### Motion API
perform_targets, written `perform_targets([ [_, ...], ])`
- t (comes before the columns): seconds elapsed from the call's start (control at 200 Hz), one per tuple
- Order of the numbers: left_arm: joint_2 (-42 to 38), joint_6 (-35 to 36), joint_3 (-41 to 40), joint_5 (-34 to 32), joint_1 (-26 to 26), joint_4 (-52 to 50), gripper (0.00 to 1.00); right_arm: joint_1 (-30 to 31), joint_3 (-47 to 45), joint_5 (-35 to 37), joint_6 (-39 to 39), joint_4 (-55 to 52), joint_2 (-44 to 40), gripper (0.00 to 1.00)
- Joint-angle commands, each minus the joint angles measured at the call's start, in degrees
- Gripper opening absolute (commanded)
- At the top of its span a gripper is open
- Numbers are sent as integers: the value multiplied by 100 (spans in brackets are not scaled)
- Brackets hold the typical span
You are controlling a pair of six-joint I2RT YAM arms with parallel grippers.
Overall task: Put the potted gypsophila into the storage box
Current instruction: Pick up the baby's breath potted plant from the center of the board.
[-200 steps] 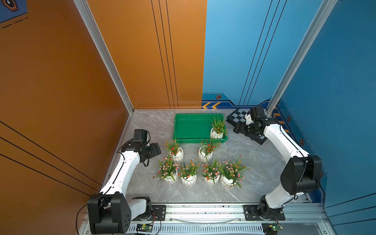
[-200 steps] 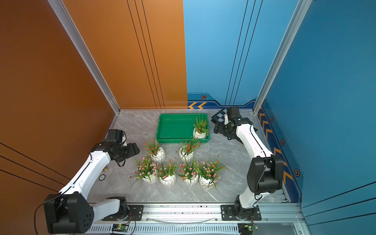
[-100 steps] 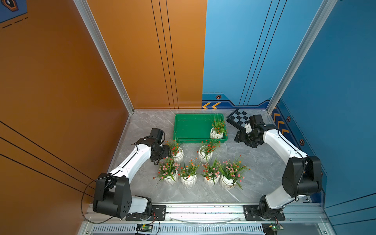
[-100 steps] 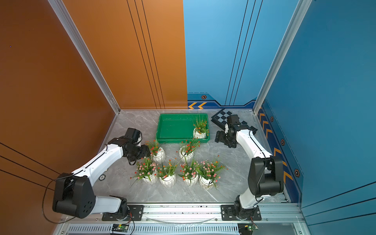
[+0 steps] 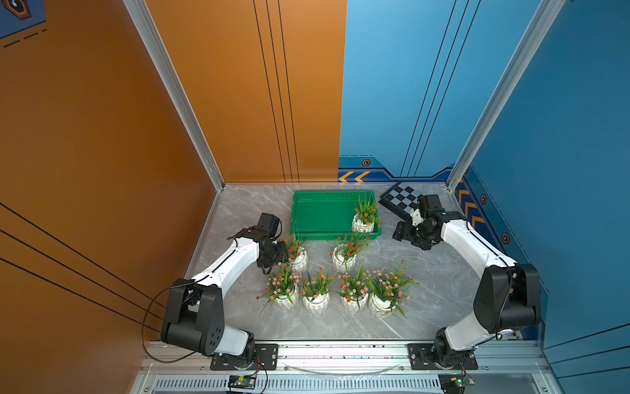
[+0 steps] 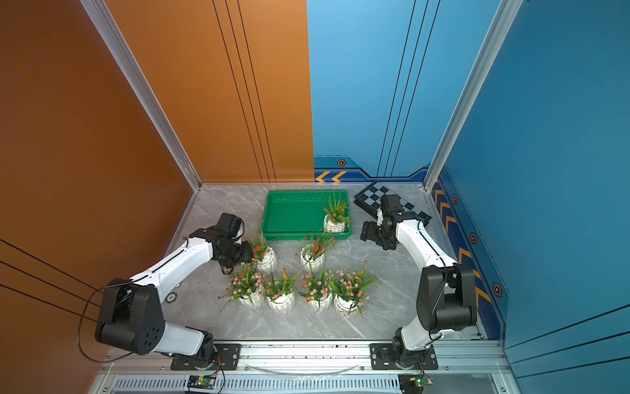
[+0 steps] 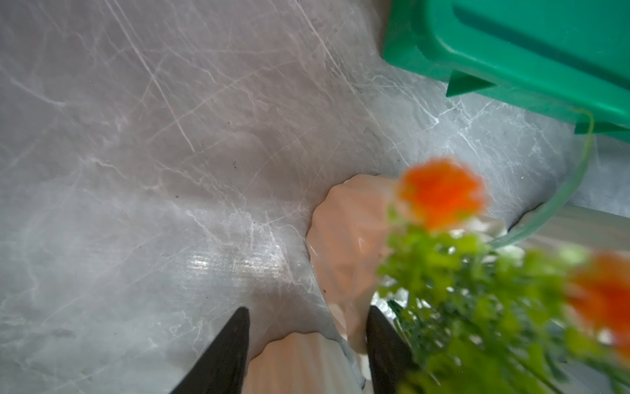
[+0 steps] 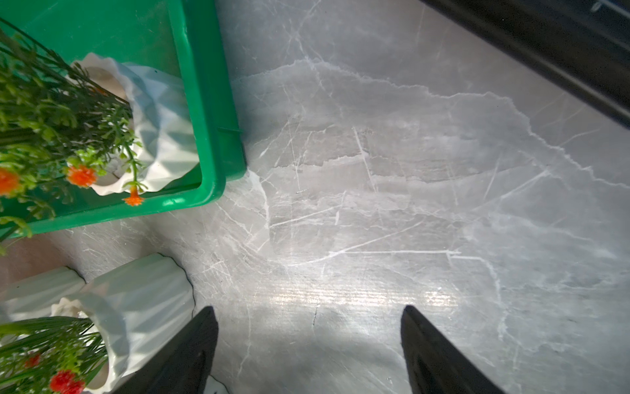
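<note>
The green storage box (image 5: 327, 235) (image 6: 300, 235) sits at the back of the table. One potted gypsophila (image 5: 363, 223) (image 8: 160, 129) stands upright in its right front corner. Several more white ribbed pots stand in two rows in front of the box. My left gripper (image 5: 281, 256) (image 6: 250, 254) is at the back-left pot (image 5: 300, 261). In the left wrist view this pot (image 7: 296, 361) is mostly ahead of and beside the right-hand one of my left gripper's (image 7: 306, 314) dark fingers. My right gripper (image 5: 400, 233) (image 8: 308, 310) hangs open and empty over bare table, right of the box.
A black-and-grey chequered board (image 5: 399, 199) lies at the back right, behind the right arm. The front row of pots (image 5: 315, 302) stands close together just in front of the left gripper. Another pot (image 8: 143, 290) stands beside the right gripper's finger. Walls enclose three sides.
The left arm swung in from the left side to the back-left pot, and its jaws narrowed. The right gripper drew back from the box towards the front, still open.
</note>
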Motion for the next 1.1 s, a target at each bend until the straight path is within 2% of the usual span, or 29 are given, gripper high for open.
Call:
perform_targets([
  [0.0, 77, 6, 165, -114, -47, -50, 51, -37, -94, 128, -85, 86, -147, 85],
  [0.35, 192, -11, 181, -128, -122, -37, 24, -40, -165, 137, -86, 114, -135, 85],
  [0.576, 134, 2, 217, -147, -140, -47, 18, -49, -193, 133, -87, 114, -179, 85],
  [0.706, 74, 13, 227, -148, -140, -47, 9, -53, -209, 133, -81, 114, -222, 85],
  [0.791, 37, 21, 226, -150, -140, -55, 0, -58, -217, 128, -86, 107, -241, 85],
  [1.066, -132, 62, 223, -187, -131, -126, 0, -91, -301, 124, -89, 114, -316, 85],
  [1.091, -137, 63, 404, -197, -129, -140, 0, -93, -308, 121, -88, 114, -320, 85],
])
